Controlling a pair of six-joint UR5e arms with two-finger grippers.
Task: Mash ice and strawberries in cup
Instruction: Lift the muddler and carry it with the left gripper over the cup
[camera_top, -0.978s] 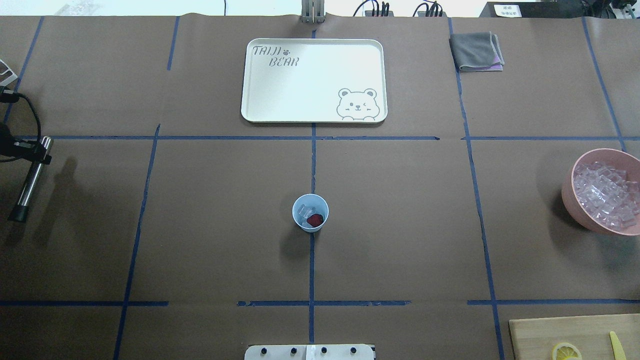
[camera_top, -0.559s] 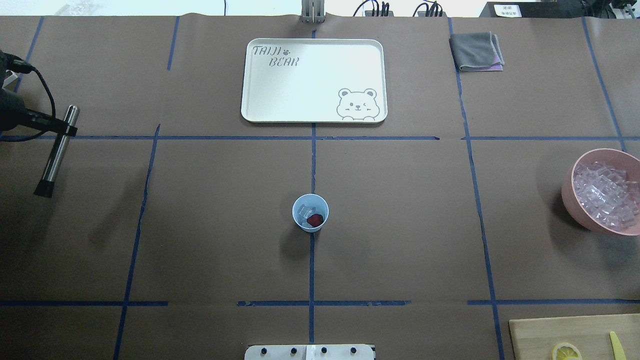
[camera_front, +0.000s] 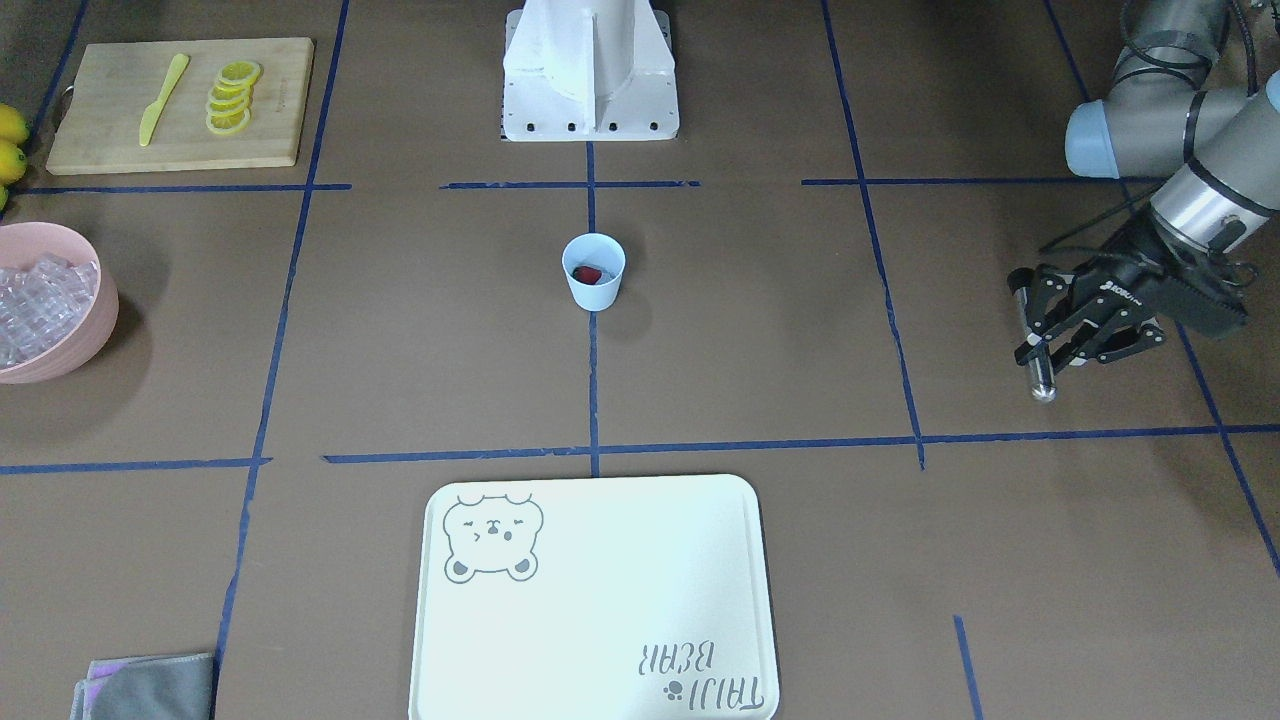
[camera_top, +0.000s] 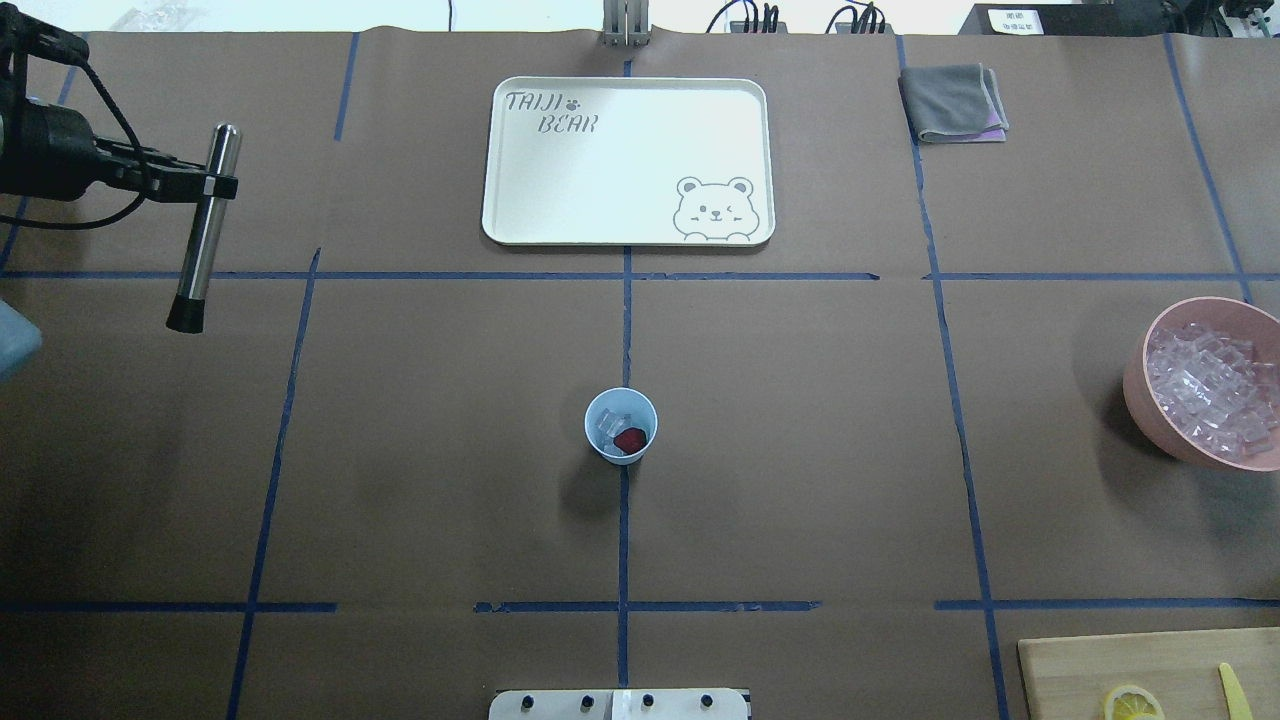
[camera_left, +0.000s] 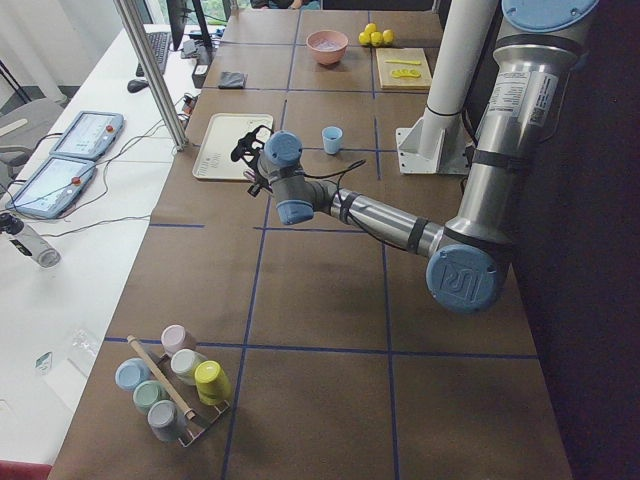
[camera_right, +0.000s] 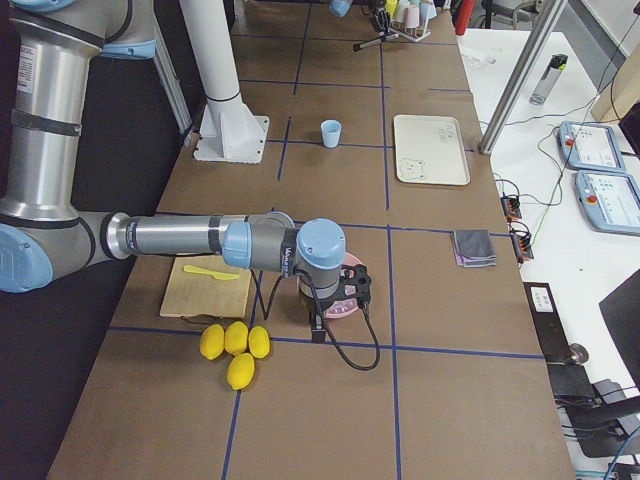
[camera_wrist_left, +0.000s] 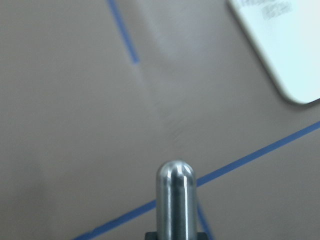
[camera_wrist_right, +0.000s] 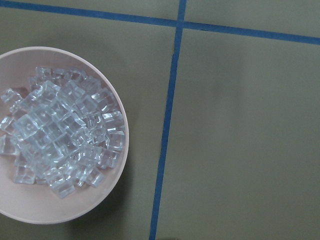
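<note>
The pale blue cup (camera_top: 600, 445) stands at the table's middle, also in the front-facing view (camera_front: 593, 290). Inside it lie a red strawberry (camera_top: 630, 439) and clear ice cubes (camera_top: 609, 424). My left gripper (camera_top: 207, 186) is shut on a steel muddler (camera_top: 200, 240) with a black end, held above the table at the far left, well away from the cup. It also shows in the front-facing view (camera_front: 1040, 335). The muddler's rounded steel end shows at the bottom of the left wrist view (camera_wrist_left: 175, 200). My right gripper (camera_right: 330, 305) hovers over the pink bowl; it is open.
A pink bowl (camera_top: 1135, 385) full of ice cubes sits at the right edge, seen from above in the right wrist view (camera_wrist_right: 120, 165). A white bear tray (camera_top: 620, 160) lies at the back centre. There is a grey cloth (camera_top: 952, 102) at the back right and a cutting board (camera_front: 100, 140) with lemon slices.
My left gripper has carried the muddler away from the robot and to the right in the overhead view. The cup and its contents have not moved.
</note>
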